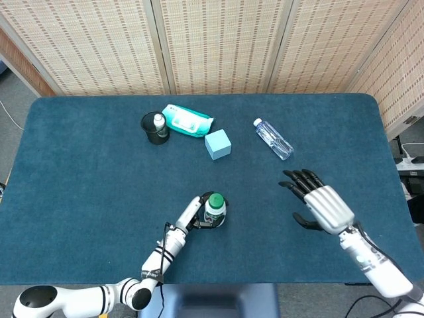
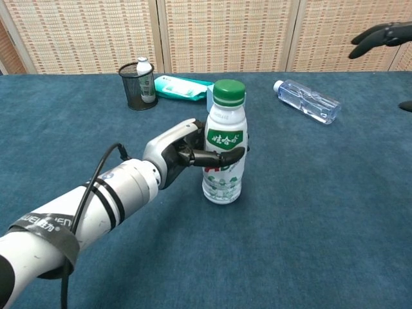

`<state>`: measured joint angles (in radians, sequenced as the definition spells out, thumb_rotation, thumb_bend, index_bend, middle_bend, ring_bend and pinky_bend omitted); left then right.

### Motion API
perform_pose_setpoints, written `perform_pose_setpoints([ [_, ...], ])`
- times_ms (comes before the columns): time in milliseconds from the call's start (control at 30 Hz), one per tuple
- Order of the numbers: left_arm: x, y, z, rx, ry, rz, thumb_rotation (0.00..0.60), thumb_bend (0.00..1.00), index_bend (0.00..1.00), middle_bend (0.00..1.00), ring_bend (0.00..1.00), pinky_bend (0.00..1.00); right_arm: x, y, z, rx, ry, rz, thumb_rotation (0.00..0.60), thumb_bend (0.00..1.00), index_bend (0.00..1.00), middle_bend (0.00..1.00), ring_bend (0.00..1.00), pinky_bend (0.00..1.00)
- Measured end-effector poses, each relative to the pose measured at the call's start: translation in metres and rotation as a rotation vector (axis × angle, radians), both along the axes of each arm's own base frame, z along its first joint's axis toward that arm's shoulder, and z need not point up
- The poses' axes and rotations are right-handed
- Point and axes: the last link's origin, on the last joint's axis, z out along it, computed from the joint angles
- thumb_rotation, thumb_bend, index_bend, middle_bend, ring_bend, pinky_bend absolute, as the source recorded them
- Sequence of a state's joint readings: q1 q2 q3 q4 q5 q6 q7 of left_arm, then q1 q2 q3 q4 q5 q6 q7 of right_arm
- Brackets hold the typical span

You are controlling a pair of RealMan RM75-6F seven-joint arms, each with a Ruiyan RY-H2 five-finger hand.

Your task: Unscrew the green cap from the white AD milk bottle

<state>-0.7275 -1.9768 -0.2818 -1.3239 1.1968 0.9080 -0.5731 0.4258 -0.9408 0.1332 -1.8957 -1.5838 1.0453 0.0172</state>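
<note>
The left hand [image 2: 172, 149] wraps its fingers [image 2: 219, 156] round the upright bottle [image 2: 223, 168] at mid-table [image 1: 79, 172], its green cap [image 2: 229, 92] on. The green label's characters are readable. The right hand [image 1: 319, 204] hovers well to the right, fingers spread, holding nothing.

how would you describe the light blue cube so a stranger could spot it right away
Start at the far side of the blue table, where a black mesh cup and a teal packet sit together. Just right of the packet is the light blue cube. It is the only plain, box-shaped thing there; the clear water bottle lies further right.
</note>
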Motion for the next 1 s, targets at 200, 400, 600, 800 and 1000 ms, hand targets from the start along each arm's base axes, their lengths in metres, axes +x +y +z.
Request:
perform_pose_setpoints([
  [200, -0.001, -0.004, -0.006, -0.023, 0.012, 0.003, 0.6, 0.7, 0.67, 0.7, 0.27, 0.07, 0.032, -0.018, -0.014, 0.085, 0.034, 0.049, 0.6, 0.3, 0.19, 0.0, 0.0, 0.0],
  [400, -0.003, -0.006, -0.012, -0.044, 0.021, 0.011, 0.6, 0.71, 0.68, 0.7, 0.28, 0.06, 0.049, -0.028, -0.029, 0.152, 0.046, 0.051, 0.6, 0.3, 0.21, 0.0, 0.0, 0.0],
  [600, -0.003, -0.004, -0.015, -0.049, 0.025, 0.02, 0.6, 0.71, 0.68, 0.71, 0.28, 0.07, 0.064, -0.032, -0.041, 0.198, 0.043, 0.06, 0.6, 0.3, 0.21, 0.0, 0.0, 0.0],
  [800, -0.004, -0.001, -0.017, -0.049, 0.031, 0.031, 0.6, 0.71, 0.69, 0.73, 0.3, 0.07, 0.07, -0.035, -0.048, 0.211, 0.04, 0.06, 0.6, 0.3, 0.21, 0.0, 0.0, 0.0],
  [1000, -0.002, -0.001, -0.018, -0.056, 0.025, 0.036, 0.6, 0.72, 0.7, 0.74, 0.31, 0.07, 0.072, -0.038, -0.051, 0.216, 0.045, 0.054, 0.6, 0.3, 0.21, 0.0, 0.0, 0.0],
])
